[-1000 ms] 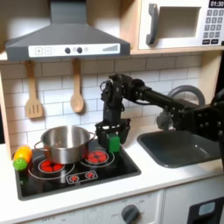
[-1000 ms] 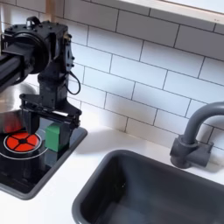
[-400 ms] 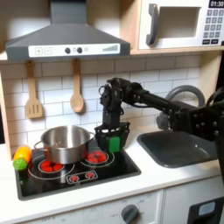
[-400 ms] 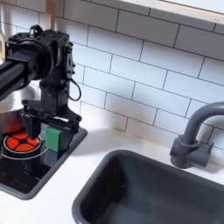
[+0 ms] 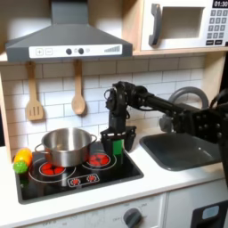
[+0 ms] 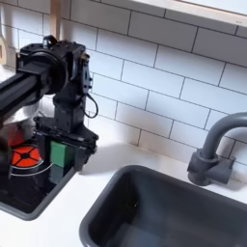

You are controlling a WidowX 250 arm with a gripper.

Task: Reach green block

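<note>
Robot claw (image 5: 116, 142) lowered over a green block (image 5: 115, 144) on a toy stove

At centre of the first exterior view, its open fingers straddle the block, right of a steel pot (image 5: 64, 144)

Soft, even indoor light; both views low-resolution, slightly blurred.

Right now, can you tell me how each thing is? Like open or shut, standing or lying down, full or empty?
gripper: down at the stove, fingers on either side of the green block; open, not squeezing.
green block: upright on the stove.
steel pot: upright on a burner, no lid.
sink: empty.
microwave: door shut.
wooden spoon: hanging on the wall.
</note>
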